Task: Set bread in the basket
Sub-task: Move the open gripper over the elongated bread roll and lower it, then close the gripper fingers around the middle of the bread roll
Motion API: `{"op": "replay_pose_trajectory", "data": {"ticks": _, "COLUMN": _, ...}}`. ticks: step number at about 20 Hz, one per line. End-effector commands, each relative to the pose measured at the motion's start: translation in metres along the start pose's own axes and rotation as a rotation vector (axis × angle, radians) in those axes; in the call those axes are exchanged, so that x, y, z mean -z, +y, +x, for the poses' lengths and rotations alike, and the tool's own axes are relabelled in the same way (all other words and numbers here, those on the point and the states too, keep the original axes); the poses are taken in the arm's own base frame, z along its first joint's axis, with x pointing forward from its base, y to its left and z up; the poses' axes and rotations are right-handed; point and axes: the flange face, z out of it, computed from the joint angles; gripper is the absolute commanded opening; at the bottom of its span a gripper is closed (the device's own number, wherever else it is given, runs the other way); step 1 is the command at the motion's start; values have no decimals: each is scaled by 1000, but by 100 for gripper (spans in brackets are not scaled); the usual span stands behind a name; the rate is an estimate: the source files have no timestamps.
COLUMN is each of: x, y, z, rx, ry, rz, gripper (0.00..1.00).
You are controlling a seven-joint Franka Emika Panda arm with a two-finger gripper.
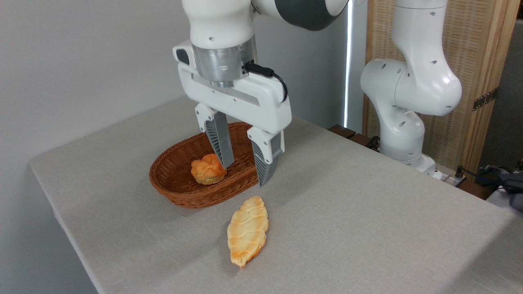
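The bread [247,230], a long leaf-shaped pale golden loaf, lies flat on the grey tablecloth just in front of the basket [171,179]. The basket is oval reddish-brown wicker and holds a small round orange bun [208,169]. My gripper [244,174] hangs open high above the bread, fingers pointing down with nothing between them. Its left finger [220,143] stands in front of the bun; its right finger [264,163] is in front of the basket's right rim. The bread lies below the fingertips, apart from them.
The robot's white base [402,134] stands at the table's back right, before a wooden screen [474,61]. Cables and dark gear [500,177] lie at the far right. The table's left edge [61,220] drops off close to the basket.
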Motion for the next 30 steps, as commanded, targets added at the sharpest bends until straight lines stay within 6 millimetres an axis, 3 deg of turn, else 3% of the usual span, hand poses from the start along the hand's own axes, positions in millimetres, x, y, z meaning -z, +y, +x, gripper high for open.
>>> {"op": "replay_pose_trajectory", "data": {"ticks": 1, "x": -4, "y": -17, "z": -10, "rx": 220, "ry": 5, "rz": -21, "gripper": 100}}
{"op": "replay_pose_trajectory", "data": {"ticks": 7, "x": -22, "y": -27, "z": 1, "rx": 381, "ry": 62, "rz": 19, "gripper": 100}}
{"op": "replay_pose_trajectory", "data": {"ticks": 16, "x": -90, "y": -20, "z": 2, "rx": 364, "ry": 75, "rz": 52, "gripper": 100}}
{"op": "replay_pose_trajectory", "data": {"ticks": 22, "x": -119, "y": -20, "z": 2, "rx": 337, "ry": 8, "rz": 59, "gripper": 100}}
{"op": "replay_pose_trajectory", "data": {"ticks": 30, "x": -140, "y": -25, "z": 12, "rx": 332, "ry": 9, "rz": 63, "gripper": 100}}
